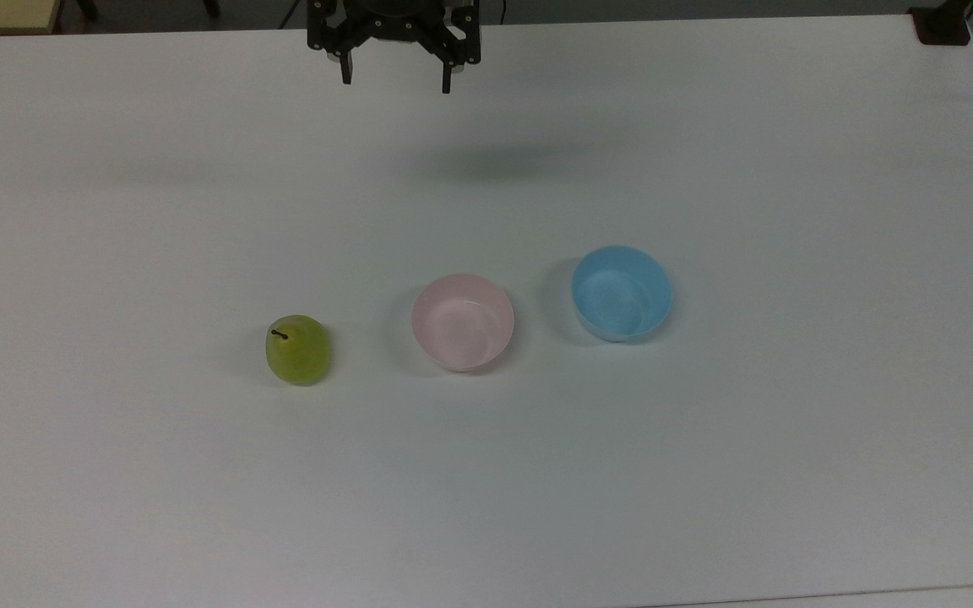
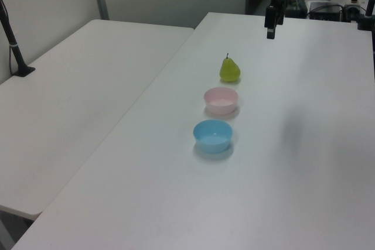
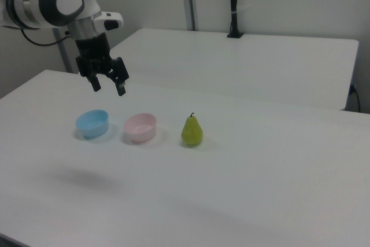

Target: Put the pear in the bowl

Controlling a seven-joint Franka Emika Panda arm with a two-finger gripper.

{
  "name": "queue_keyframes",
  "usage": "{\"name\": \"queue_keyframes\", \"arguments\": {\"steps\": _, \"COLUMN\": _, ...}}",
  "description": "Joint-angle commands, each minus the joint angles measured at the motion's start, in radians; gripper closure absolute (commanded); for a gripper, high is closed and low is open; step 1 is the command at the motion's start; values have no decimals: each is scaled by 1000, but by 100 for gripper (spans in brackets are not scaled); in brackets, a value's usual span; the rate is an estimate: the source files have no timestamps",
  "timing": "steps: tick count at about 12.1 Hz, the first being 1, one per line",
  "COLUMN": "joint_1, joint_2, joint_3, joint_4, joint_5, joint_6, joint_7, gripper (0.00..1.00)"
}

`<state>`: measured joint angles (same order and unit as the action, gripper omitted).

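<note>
White and bare, the table carries three things in a row across the top view. Farthest toward the top view's left stands the pear, yellow-green and glossy, upright on its base with a short dark stem at its crown. It rests on the table surface, apart from both bowls.

Next along, near the middle of the top view, sits the pink bowl, upright, with nothing inside. A clear gap separates it from the pear. Further toward the top view's right sits the blue bowl, also upright and with nothing in it, near the pink one but not touching.

The gripper hangs at the top edge of the top view, well apart from all three things and above the table, its soft shadow lying on the surface below it. Its black jaws are spread wide with nothing between them.

In the right view the order runs the other way: blue bowl, pink bowl, pear, with the gripper held high above the two bowls on the silver-white arm. A second white table stands behind.
</note>
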<state>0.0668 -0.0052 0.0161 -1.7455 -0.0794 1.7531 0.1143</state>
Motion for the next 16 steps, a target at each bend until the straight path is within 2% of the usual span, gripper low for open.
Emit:
{"name": "queue_keyframes", "arguments": {"steps": 1, "joint_1": 4, "joint_2": -19, "joint_3": -7, "joint_4": -14, "joint_5": 18, "joint_6": -30, "joint_7": -10, "gripper": 0}}
{"name": "queue_keyframes", "arguments": {"steps": 7, "joint_1": -1, "joint_2": -15, "joint_3": -7, "joint_4": -14, "joint_5": 18, "joint_6": -24, "joint_7": -15, "gripper": 0}}
{"name": "queue_keyframes", "arguments": {"steps": 10, "joint_1": -47, "joint_2": 5, "joint_3": -7, "joint_4": -5, "joint_5": 18, "joint_6": -3, "joint_7": -126, "gripper": 0}}
{"name": "queue_keyframes", "arguments": {"steps": 14, "joint_1": -119, "joint_2": 82, "joint_3": -7, "joint_4": 21, "joint_5": 18, "joint_6": 132, "joint_7": -146, "gripper": 0}}
{"name": "queue_keyframes", "arguments": {"steps": 16, "joint_1": -139, "joint_2": 158, "joint_3": -8, "joint_4": 49, "joint_5": 4, "joint_6": 208, "joint_7": -150, "gripper": 0}}
